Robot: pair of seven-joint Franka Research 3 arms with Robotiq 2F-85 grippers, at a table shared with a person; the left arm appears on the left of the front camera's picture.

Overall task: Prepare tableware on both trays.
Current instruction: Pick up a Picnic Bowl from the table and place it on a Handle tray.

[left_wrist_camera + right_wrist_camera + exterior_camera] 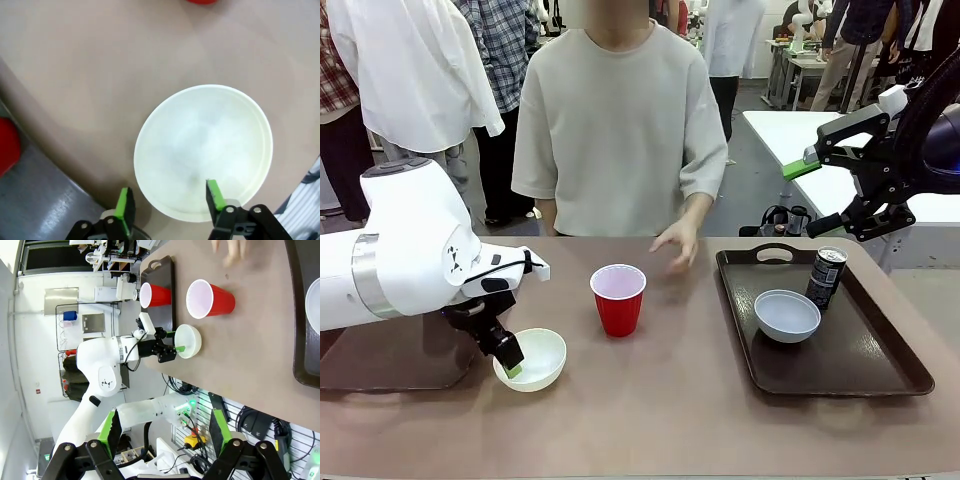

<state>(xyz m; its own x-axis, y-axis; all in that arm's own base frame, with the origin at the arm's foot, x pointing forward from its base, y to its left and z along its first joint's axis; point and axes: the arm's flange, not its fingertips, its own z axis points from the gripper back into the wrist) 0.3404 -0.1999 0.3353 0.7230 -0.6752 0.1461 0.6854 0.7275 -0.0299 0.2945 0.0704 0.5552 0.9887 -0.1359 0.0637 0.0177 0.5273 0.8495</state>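
Observation:
My left gripper [512,364] is open and straddles the near rim of a shallow white bowl [532,358] on the table. In the left wrist view one fingertip [214,194] is inside the bowl [205,150] and the other is outside it. A red cup [618,299] stands upright mid-table. Another white bowl [787,315] and a dark soda can [826,277] sit on the right tray [880,375]. A second red cup [154,295] stands on the left tray [380,365]. My right gripper [815,197] hangs open and holds nothing, high above the right tray's far corner.
The person stands at the far side of the table, with one hand [676,246] hovering just beyond the red cup. My left arm covers much of the left tray. A white table [820,160] stands behind on the right. The red cup and a white bowl stand between the two trays.

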